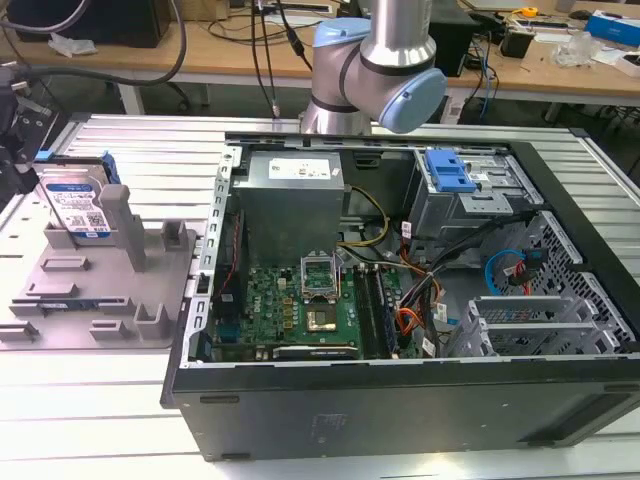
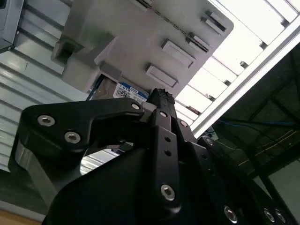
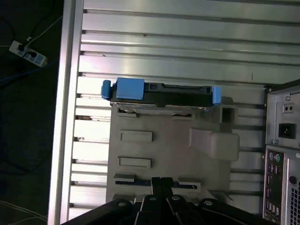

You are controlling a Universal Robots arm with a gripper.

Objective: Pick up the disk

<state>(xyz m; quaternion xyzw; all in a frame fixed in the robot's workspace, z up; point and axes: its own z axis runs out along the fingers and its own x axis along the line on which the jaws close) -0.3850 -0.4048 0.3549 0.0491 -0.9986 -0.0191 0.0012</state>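
The disk (image 1: 80,205) stands on edge in a slot of the grey fixture (image 1: 100,290) at the exterior view's left, its white-and-blue label facing forward. Seen edge-on in the first wrist view, the disk (image 3: 161,93) has blue rails at both ends and sits at one end of the fixture (image 3: 164,150). My gripper (image 3: 161,180) hangs above the fixture's opposite end, apart from the disk, its two black fingers pressed together and holding nothing. In the second wrist view the gripper (image 2: 159,93) points toward the disk's label (image 2: 124,91), which the fixture (image 2: 140,42) partly hides.
An open computer case (image 1: 400,300) lies right beside the fixture, and its rear panel (image 3: 281,140) is close to the fixture's side. Inside it sits a blue bracket on a metal cage (image 1: 450,170). The slatted table's edge (image 3: 65,93) runs near the disk's end.
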